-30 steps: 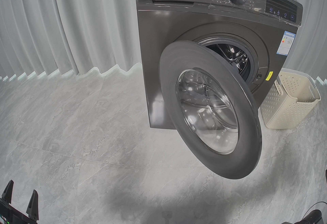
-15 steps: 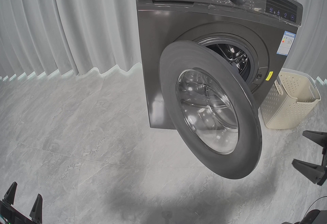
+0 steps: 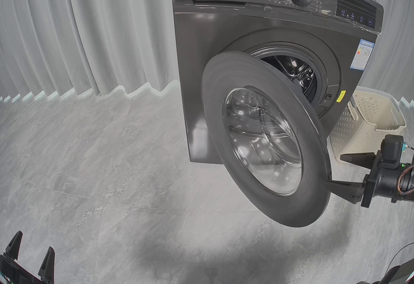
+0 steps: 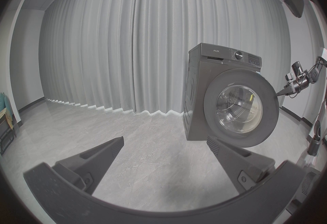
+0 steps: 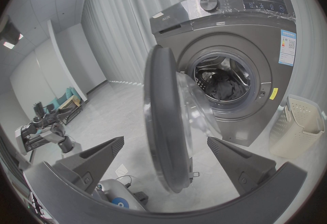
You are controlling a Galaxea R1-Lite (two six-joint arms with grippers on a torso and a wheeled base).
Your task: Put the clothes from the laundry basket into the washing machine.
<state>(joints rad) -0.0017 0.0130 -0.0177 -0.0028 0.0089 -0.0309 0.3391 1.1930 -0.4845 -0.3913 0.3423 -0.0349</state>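
The job looks nearly done: dark clothes [image 5: 223, 87] lie inside the washing machine [image 5: 235, 36], the laundry basket [image 5: 299, 129] beside it looks empty, and the right end effector [image 3: 335, 169] is wide open, holding nothing.

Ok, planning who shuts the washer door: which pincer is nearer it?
Right. The right pincer is open beside the door, at its free edge; the left pincer sits low, far off across the floor.

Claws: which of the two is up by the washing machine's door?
The right claw, open, beside the free edge of the door. The left claw is low over the floor, far from the washing machine.
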